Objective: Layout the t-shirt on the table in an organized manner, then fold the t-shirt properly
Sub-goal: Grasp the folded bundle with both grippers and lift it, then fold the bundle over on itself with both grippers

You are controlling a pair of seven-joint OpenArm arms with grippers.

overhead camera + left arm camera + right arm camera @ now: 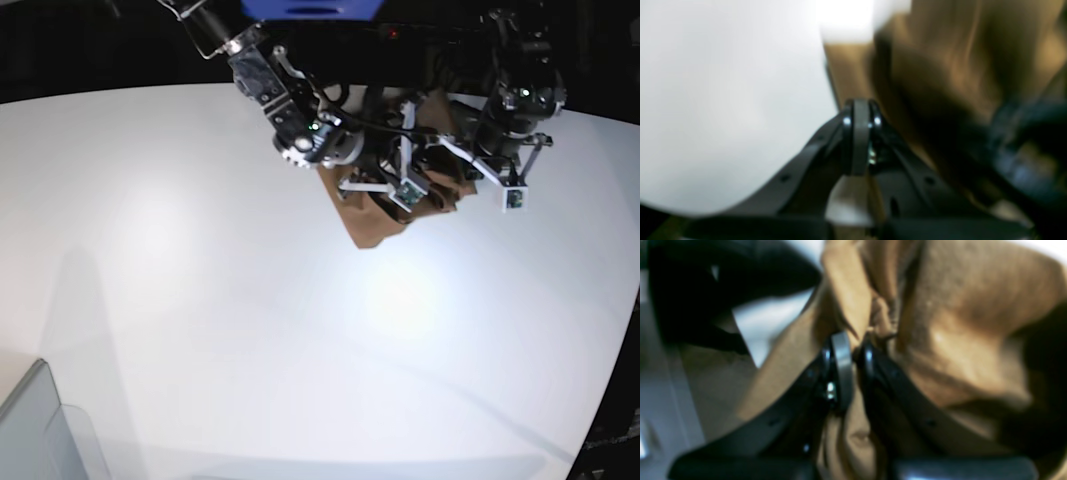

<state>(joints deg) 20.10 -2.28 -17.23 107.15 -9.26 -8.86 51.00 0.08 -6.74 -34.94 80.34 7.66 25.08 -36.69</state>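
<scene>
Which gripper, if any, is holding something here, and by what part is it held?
The right gripper pinches a bunched fold of the t-shirt. The left gripper looks shut beside the cloth, but blur hides whether it holds any.

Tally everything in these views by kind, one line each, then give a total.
T-shirt: 1, brown, bunched
Table: 1, white
Tool: 2, the left tool and the right tool
Bin corner: 1, grey translucent
Total: 5
</scene>
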